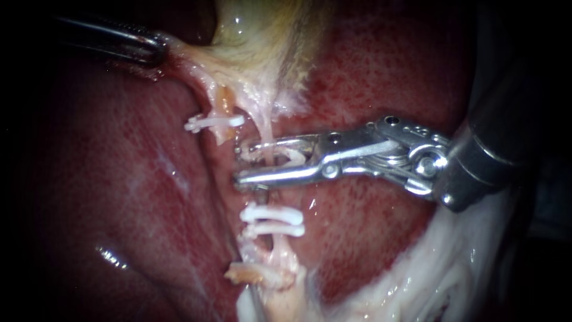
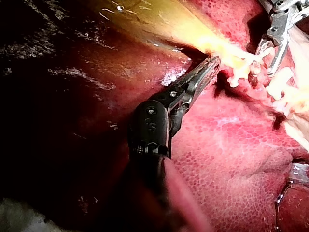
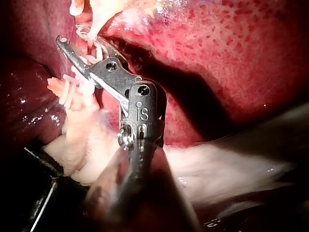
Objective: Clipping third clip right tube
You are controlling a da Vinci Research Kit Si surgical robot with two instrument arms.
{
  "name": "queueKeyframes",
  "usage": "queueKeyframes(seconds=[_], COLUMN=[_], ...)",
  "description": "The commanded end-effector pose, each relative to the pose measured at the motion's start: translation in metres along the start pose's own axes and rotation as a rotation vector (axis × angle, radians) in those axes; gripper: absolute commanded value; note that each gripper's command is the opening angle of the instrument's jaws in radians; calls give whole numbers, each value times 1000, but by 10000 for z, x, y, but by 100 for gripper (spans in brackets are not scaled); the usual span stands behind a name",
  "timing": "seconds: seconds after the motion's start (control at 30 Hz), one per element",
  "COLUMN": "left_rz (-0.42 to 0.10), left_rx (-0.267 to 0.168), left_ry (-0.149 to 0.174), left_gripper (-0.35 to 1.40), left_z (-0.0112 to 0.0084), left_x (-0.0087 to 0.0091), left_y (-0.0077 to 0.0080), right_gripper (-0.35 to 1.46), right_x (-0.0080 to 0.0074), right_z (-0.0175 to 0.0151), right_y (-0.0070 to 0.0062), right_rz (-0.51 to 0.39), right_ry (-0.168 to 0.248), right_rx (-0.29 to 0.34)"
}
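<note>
The dark, slender left instrument (image 1: 159, 50) enters from the upper left, its jaws closed on a pale strand of tissue (image 1: 185, 59) below the yellowish gallbladder (image 1: 262, 30); next to it a single white plastic clip (image 1: 214, 122) sits across the thin left tube (image 1: 221, 104); further over, the pale right tube (image 1: 266, 128) runs down across the mottled red liver (image 1: 369, 71), carrying two white clips (image 1: 271, 213) stacked low on it; the silvery right instrument (image 1: 238, 162) straddles this tube just above them, its jaws narrowed onto a third white clip (image 1: 280, 156) around the tube.
</note>
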Motion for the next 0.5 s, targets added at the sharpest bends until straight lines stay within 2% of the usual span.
queueKeyframes(seconds=[0.03, 0.17, 0.33, 0.5], left_rz=[0, 0, 0, 0], left_rx=[0, 0, -1, -1], left_ry=[0, 0, 0, 0], left_gripper=[-35, -35, -35, -35], left_z=[0, 0, 0, 0], left_x=[0, 0, 0, 0], left_y=[0, 0, -1, -1], right_gripper=[-18, -35, -35, -35], right_x=[0, 0, 0, 1], right_z=[0, 0, 0, 1], right_y=[0, 0, 0, -1], right_rz=[6, 29, 92, 98], right_ry=[-1, -3, -7, -19], right_rx=[3, 13, 38, 43])
